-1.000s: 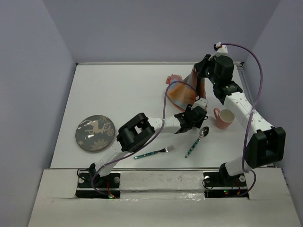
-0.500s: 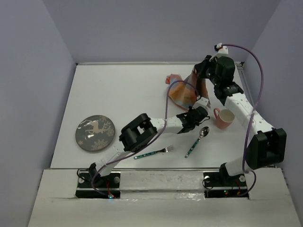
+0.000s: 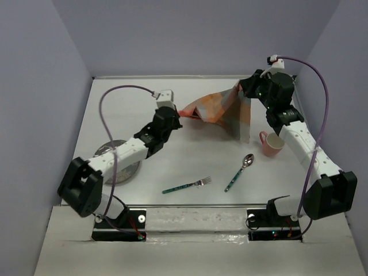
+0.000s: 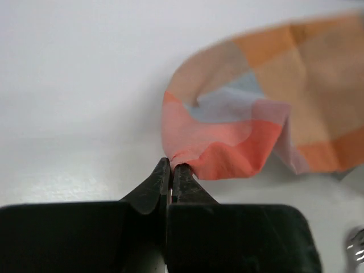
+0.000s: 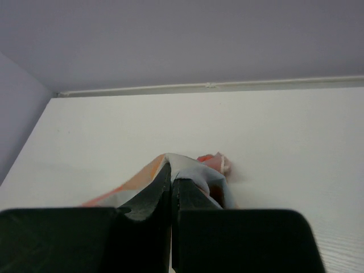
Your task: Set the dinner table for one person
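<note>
The orange-and-grey plaid placemat [image 3: 215,107] hangs stretched above the back of the white dinner table [image 3: 172,146], held at two corners. My left gripper [image 3: 179,113] is shut on its reddish left corner; in the left wrist view the jaws [image 4: 170,166] pinch the cloth [image 4: 256,119]. At the upper right corner my right gripper [image 3: 240,89] is shut on the fabric, and in the right wrist view the cloth [image 5: 196,174] drapes over the closed tips [image 5: 170,170]. A grey patterned plate [image 3: 129,168] lies at the left, partly under my left arm.
A green-handled fork [image 3: 187,186] and a spoon [image 3: 240,171] lie near the front middle. A pink cup [image 3: 271,144] stands at the right, close under my right arm. Grey walls enclose the table on three sides.
My left gripper has shut on a placemat corner and swung left across the table, pulling the cloth out wide. My right gripper has kept its hold and barely moved.
</note>
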